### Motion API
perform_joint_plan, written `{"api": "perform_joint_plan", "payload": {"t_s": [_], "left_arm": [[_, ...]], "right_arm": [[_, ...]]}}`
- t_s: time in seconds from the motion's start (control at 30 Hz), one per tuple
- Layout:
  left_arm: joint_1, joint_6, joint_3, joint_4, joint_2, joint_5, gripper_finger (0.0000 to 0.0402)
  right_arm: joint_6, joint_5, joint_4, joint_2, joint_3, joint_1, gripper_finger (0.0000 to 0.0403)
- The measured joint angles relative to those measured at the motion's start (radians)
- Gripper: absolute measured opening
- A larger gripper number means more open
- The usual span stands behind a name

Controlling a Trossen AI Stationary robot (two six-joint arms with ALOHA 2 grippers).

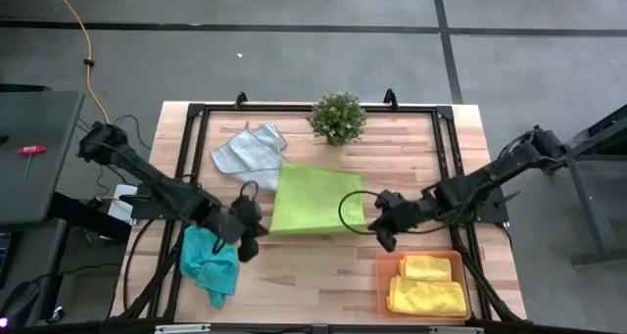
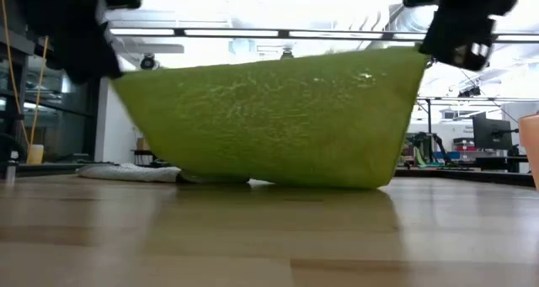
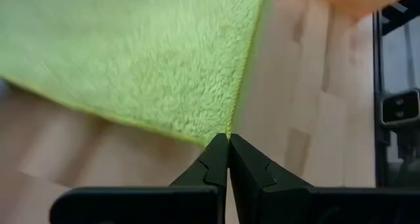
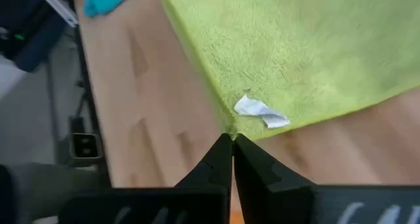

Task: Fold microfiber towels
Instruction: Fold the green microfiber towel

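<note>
The lime green towel (image 1: 315,200) hangs lifted at mid-table, its far edge trailing on the wood. The left gripper (image 3: 228,140) pinches its near left corner and the right gripper (image 4: 232,138) its near right corner, beside a white tag (image 4: 261,112). Nearby lie the grey towel (image 1: 247,150), teal towel (image 1: 209,262) and yellow towels (image 1: 427,285) in the orange tray (image 1: 383,271).

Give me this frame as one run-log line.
left hand: shut on lime towel corner | right hand: shut on opposite corner | towel lifted
</note>
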Motion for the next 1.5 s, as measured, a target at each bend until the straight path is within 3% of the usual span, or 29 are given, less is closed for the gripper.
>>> {"api": "perform_joint_plan", "payload": {"t_s": [0.2, 0.43, 0.57, 0.77, 1.0, 1.5], "left_arm": [[-0.11, -0.171, 0.001, 0.138, 0.124, 0.001, 0.0], [-0.135, -0.217, 0.0, 0.207, 0.142, 0.018, 0.0], [-0.081, -0.146, -0.001, 0.185, 0.094, 0.02, 0.0], [0.084, 0.029, -0.002, 0.064, 0.03, -0.011, 0.0], [0.265, 0.153, -0.002, -0.016, 0.059, -0.015, 0.0], [0.378, 0.215, -0.001, 0.023, 0.162, 0.011, 0.0]], "right_arm": [[0.117, -0.023, 0.081, 0.0, -0.052, 0.064, 0.0], [0.136, -0.078, 0.09, 0.001, -0.053, 0.076, 0.0], [0.093, -0.085, 0.062, 0.0, -0.035, 0.04, 0.0], [0.007, -0.051, -0.064, 0.0, -0.002, -0.077, 0.0], [-0.062, 0.013, -0.124, 0.0, -0.018, -0.196, 0.0], [-0.067, -0.006, -0.142, 0.059, -0.033, -0.264, 0.0]]}}
